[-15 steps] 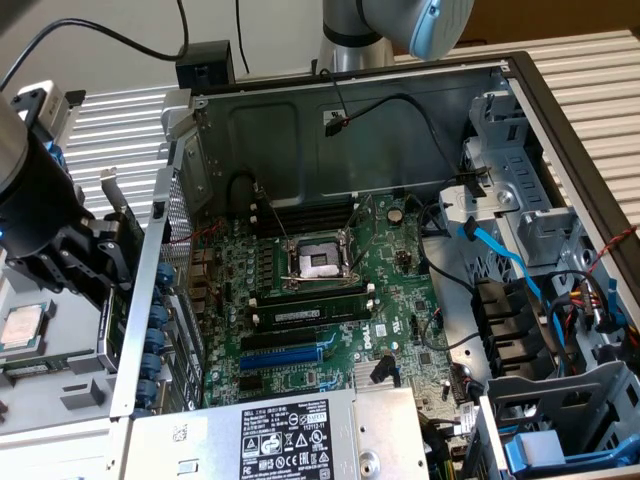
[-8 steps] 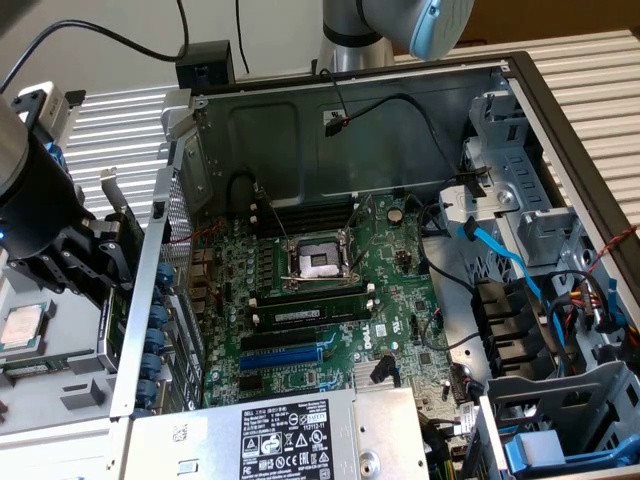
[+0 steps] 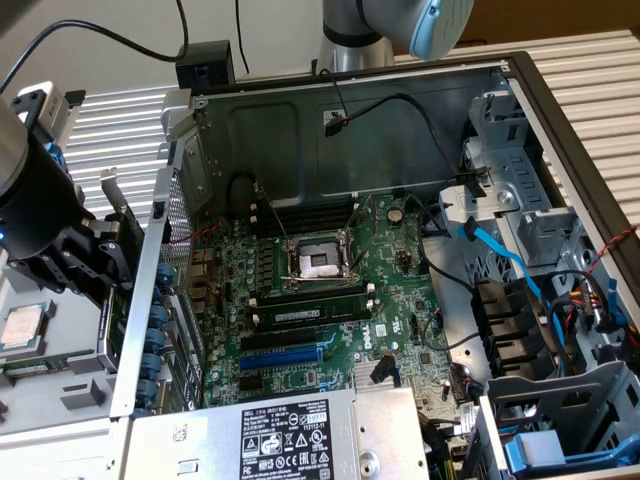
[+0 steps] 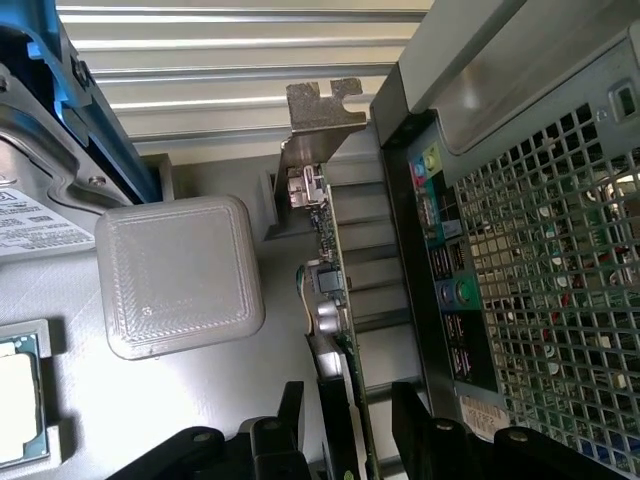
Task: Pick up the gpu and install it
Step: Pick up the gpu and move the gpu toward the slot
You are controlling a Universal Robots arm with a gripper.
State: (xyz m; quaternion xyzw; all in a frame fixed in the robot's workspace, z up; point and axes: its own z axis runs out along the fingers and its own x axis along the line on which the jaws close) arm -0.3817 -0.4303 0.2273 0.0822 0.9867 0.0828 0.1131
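Ribbed bench [image 3: 120, 130]: beside the computer case [image 4: 540, 250] rear panel, the upright gpu [image 4: 335, 260] is straddled by the open gripper [image 4: 350, 395].

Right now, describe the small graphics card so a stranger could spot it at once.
Find the big open metal computer case; just outside its perforated rear panel stands the gpu, on edge. It is a thin green circuit board with a notched silver end bracket, unlike the flat grey square block and the flat silver processor chip nearby.
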